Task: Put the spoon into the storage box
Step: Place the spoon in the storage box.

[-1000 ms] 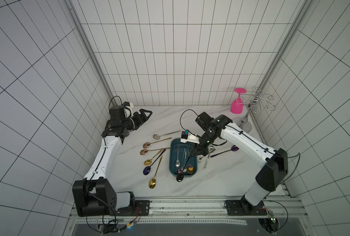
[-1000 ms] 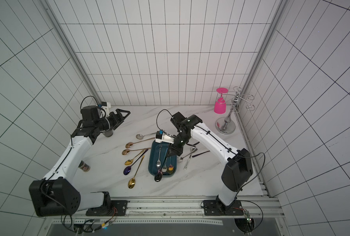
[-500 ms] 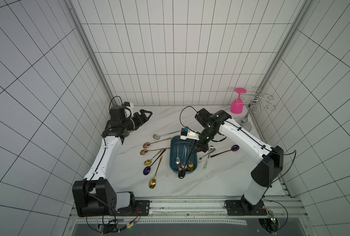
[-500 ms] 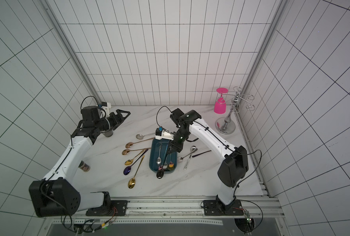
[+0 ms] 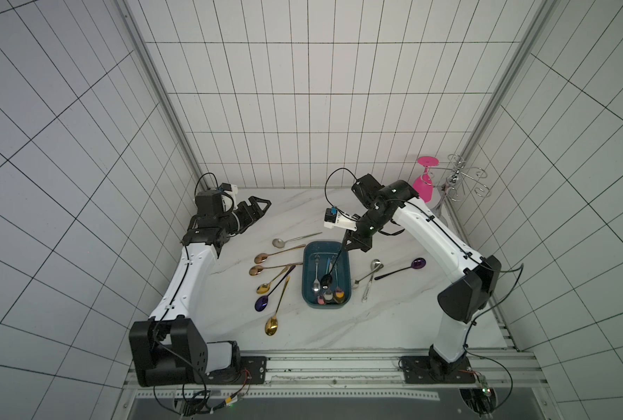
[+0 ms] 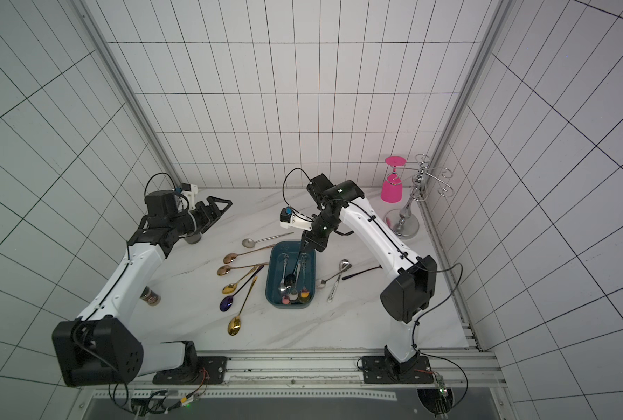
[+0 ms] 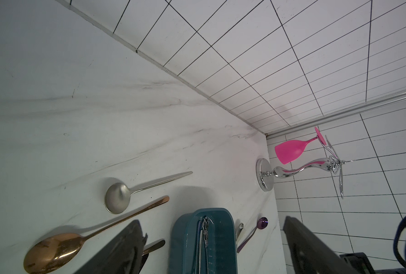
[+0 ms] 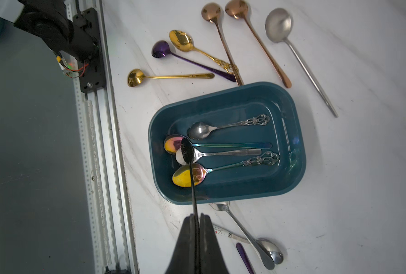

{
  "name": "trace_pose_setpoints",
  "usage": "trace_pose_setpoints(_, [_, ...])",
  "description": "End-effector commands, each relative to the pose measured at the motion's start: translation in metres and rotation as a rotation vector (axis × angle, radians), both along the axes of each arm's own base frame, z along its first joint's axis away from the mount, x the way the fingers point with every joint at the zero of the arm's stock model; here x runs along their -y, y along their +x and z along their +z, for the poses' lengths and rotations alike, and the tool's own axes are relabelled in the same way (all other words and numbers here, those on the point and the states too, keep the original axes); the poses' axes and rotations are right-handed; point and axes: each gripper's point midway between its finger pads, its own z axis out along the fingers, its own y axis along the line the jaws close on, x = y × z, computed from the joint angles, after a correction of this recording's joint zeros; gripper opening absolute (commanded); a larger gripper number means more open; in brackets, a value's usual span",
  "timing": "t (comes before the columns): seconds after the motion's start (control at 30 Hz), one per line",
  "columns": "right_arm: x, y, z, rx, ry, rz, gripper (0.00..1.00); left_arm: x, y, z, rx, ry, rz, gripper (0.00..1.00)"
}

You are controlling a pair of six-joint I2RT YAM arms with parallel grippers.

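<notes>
R claw (image 8: 196, 215) grips black spoon (image 8: 187, 153) over storage box (image 8: 232, 188) w/ 4 spoons (image 8: 199, 130); L claw (image 5: 262, 208) spread.

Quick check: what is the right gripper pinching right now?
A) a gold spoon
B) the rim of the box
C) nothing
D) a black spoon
D: the right gripper is shut on the handle of the black spoon, whose bowl is over the storage box.

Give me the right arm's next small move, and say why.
Probably open the right pincer and let the black spoon drop. The pincer is shut on its handle, and the spoon's bowl hangs over the storage box, above the four spoons lying inside. The left pincer stands open, well away.
</notes>
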Motion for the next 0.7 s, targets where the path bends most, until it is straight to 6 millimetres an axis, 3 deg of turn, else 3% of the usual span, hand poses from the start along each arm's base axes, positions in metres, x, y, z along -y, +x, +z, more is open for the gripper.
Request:
trace_pose_setpoints(0.0, [0.003,0.004,-0.021,0.0,-0.08,0.023,0.0,-0.004,-0.001,0.008,0.042,0.013,0.011,0.94])
trace_pose_setpoints(0.5, [-0.022,-0.009,-0.043,-0.011,-0.118,0.116,0.04,-0.005,-0.001,0.006,0.039,0.012,0.017,0.95])
trace_pose_setpoints(0.67, [-0.023,-0.001,-0.037,0.06,-0.118,0.095,0.34,-0.006,-0.001,0.008,0.043,0.013,0.019,0.95])
